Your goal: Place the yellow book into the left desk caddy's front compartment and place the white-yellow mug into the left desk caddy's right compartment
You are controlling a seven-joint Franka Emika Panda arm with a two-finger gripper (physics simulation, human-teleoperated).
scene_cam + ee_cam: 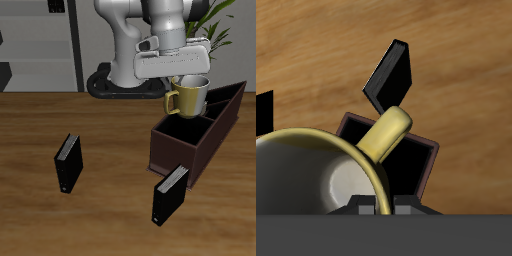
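Tool [190, 78]: holds the mug [190, 96] by its rim.
Mug: up in the air, right over the caddy's [196, 130] big square bin [176, 133].

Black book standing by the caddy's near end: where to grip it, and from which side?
Take the black book by its top edge, from straight above, pinching across its two covers. It stands upright and is thin, and the left desk caddy sits close beside it. The gripper holds the white-yellow mug now.

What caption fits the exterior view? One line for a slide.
Pincer holds cream-white mug with yellow handle above dark maroon-brown desk caddy; two black books stand on table.
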